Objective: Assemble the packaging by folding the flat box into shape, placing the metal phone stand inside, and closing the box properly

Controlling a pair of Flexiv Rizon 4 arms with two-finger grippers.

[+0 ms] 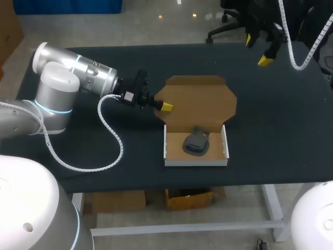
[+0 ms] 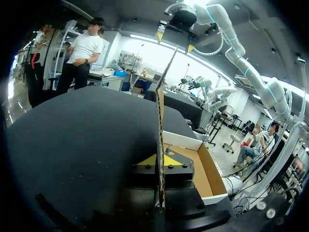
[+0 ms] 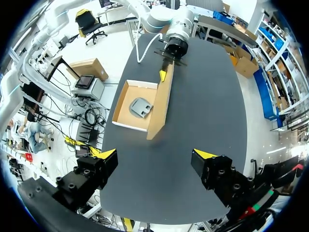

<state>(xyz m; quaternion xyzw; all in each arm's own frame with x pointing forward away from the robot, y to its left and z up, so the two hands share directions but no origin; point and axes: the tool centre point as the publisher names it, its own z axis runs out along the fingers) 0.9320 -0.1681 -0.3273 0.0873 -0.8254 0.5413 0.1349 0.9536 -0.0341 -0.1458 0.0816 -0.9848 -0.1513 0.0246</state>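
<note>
My left claw (image 1: 165, 107) is pinching the lid (image 1: 200, 98) at its nine o'clock edge; pulling unevenly, I'm risking buckling it or dragging the box (image 1: 196, 161) askew.

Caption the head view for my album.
Left gripper grips the raised lid, phone stand lying in the box; right gripper hangs open.
</note>
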